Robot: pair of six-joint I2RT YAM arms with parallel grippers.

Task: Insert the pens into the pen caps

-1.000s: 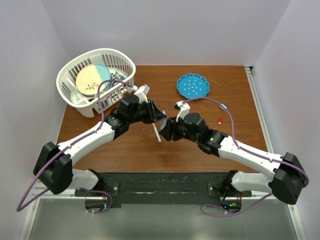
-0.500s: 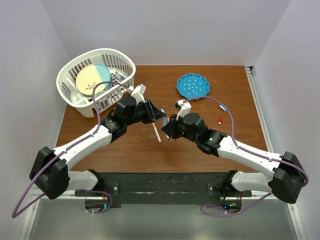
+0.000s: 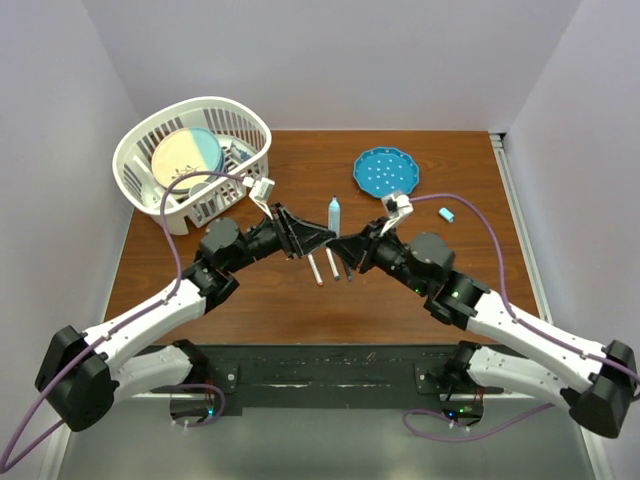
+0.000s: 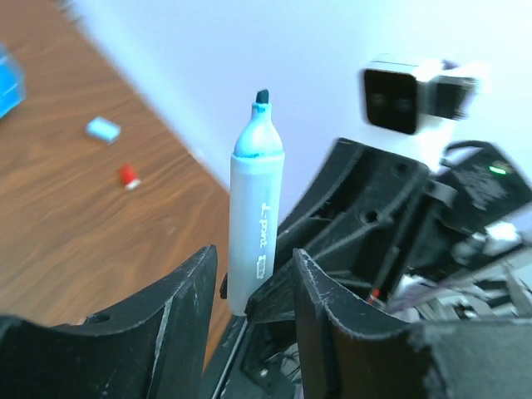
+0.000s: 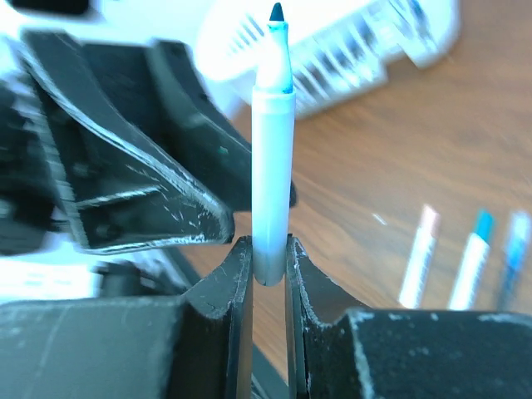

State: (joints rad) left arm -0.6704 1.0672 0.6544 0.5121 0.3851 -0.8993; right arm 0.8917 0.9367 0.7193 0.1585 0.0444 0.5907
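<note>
top external: right gripper (image 3: 345, 250) and left gripper (image 3: 312, 237) meet mid-table. Blue pen (image 3: 333, 216) stands upright at the junction, off the table (image 3: 250, 300). Three spare pens (image 3: 331, 265) lie just below it on the wood. Blue cap (image 3: 447, 214) sits alone to the right, near the plate (image 3: 386, 172). Basket (image 3: 262, 135) far left, not in play.

left wrist: left fingers (image 4: 187, 299) spread wider than the barrel, with a gap on each side, so released. Pen rises beyond them, nib up, uncapped. Red cap (image 4: 127, 175) and blue cap lie apart on the wood past it.

right wrist: right fingers (image 5: 237, 274) clenched on the pen's bottom end, barrel vertical, nib clear at top. Left gripper's jaws hang just beside the barrel on the left, not gripping. Spare pens side by side at lower right.

Step, my read: pen is presented nib-up by the right arm for the left to grip; no cap on it yet, none in either gripper. At least one of the spare pens looks capped, though they're small in frame.

Next: left arm is free, so it should stay at the pen and close on it again. Then the right lets go. Right must hold the pen rigid until then; its grip is low on the barrel, so any side push could tilt the pen.
</note>
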